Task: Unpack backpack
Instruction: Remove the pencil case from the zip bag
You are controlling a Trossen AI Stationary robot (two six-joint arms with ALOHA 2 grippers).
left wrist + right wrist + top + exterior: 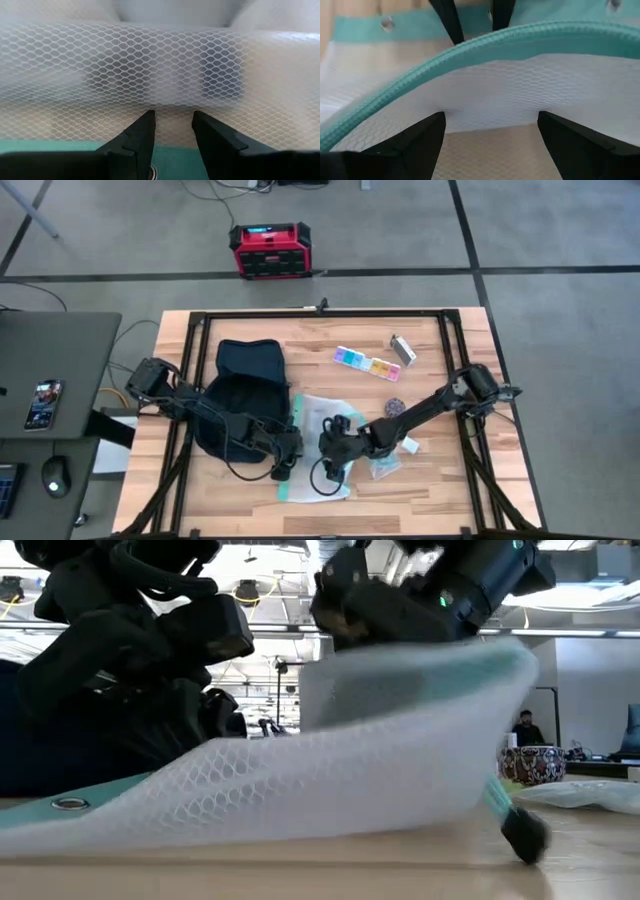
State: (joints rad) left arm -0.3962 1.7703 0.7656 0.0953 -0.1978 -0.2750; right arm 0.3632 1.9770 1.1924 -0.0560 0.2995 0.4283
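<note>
Both grippers meet over a mesh pouch (pixel 318 450) at the backpack's (pixel 243 395) four o'clock: left gripper (pixel 173 131) narrowly parted, right gripper (pixel 492 131) spread wide.

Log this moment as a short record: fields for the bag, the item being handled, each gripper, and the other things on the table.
backpack: soft dark navy fabric backpack lying on the left half of the wooden table
item handled: white mesh pouch with teal trim, beside the backpack
left gripper: fingers open, at the pouch's teal edge
right gripper: fingers open over the pouch's mesh, short of the teal zipper rim
other items: pastel pill organiser; small patterned round bowl
</note>
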